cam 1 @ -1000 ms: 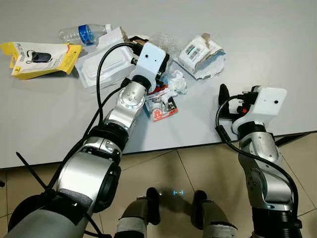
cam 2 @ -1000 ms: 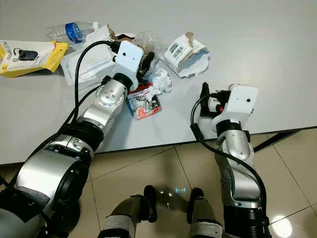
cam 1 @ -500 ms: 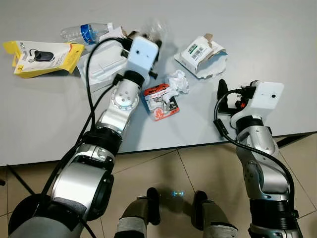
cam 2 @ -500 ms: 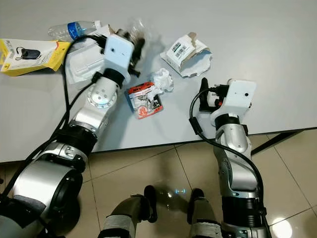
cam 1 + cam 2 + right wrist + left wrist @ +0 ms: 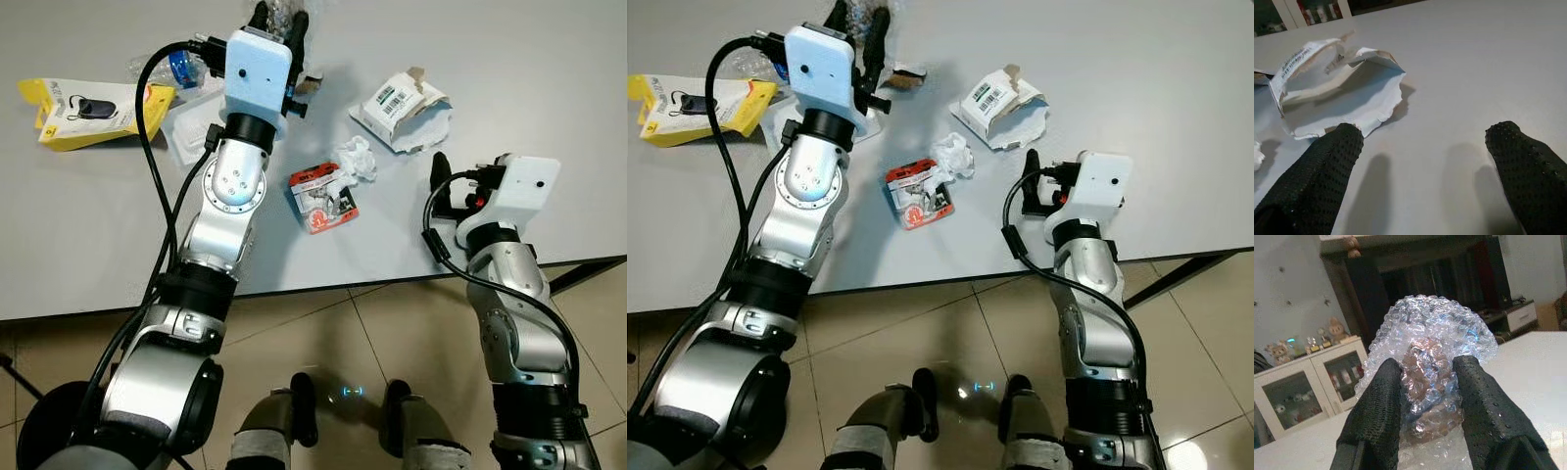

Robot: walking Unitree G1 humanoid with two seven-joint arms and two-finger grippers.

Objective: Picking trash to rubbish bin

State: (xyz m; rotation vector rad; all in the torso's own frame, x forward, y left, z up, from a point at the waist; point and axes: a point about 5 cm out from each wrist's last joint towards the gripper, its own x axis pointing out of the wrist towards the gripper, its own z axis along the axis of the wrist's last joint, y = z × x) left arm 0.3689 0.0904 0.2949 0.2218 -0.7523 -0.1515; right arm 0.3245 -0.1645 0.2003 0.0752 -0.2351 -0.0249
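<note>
We see a pale grey table [image 5: 549, 117] over beige floor tiles [image 5: 323, 323] with darker grout lines. At the upper left of the head views lies a yellow card pack [image 5: 93, 110] with a white panel and a dark printed item, beside a clear bottle [image 5: 176, 67] with a blue label. The left gripper [image 5: 1425, 396] has black, finely dotted fingers [image 5: 1376, 401] around clear bubble wrap [image 5: 1435, 333] tinted brownish inside. Mid-frame sits a red and white blister pack [image 5: 323, 196], next to white crumpled paper [image 5: 357, 159]. The torn box [image 5: 402, 103] is white with a black barcode label. Both arms are silver with white wrist housings and black cables
</note>
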